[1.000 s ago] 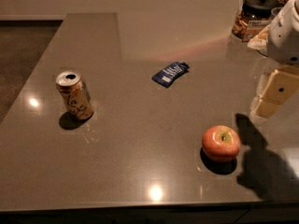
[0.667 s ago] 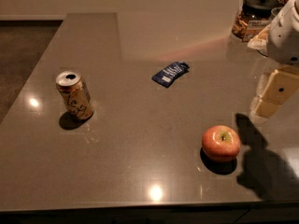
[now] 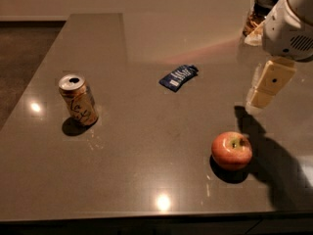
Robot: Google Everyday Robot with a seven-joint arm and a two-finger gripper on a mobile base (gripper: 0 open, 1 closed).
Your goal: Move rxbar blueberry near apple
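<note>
"Cream-coloured gripper [image 3: 270,84], hanging above the right side of the table [image 3: 146,146], under the white arm housing [image 3: 288,26]. Spread or together: spread wide. It holds nothing."

"And the task's thing?"

"The rxbar blueberry [image 3: 178,77] lies flat on the top, left of the gripper and well apart from it, a little farther back. It sits at a slant with nothing touching it. The apple [image 3: 232,150] is upright on the near right, stem dimple up, well apart from the bar. I judge the pick has not begun."

"What could go wrong?"

"The wrapper is thin on a smooth, glossy surface. If the gripper comes down off-centre or too shallow, the bar would likely skid away instead of lifting. A weak pinch on the wrapper's edge might let it slip mid-carry. At the drop end, the apple is round and free to move. A low pass or a careless set-down could nudge it, and it sits close to the near edge. The gold can [image 3: 78,100] on the left and the jar [image 3: 257,16] at the far right look clear of any likely path."

"Any writing?"

"White lettering and a white patch show on the bar's dark blue, but I can't read them. The can has dark script on its side, also unreadable."
</note>
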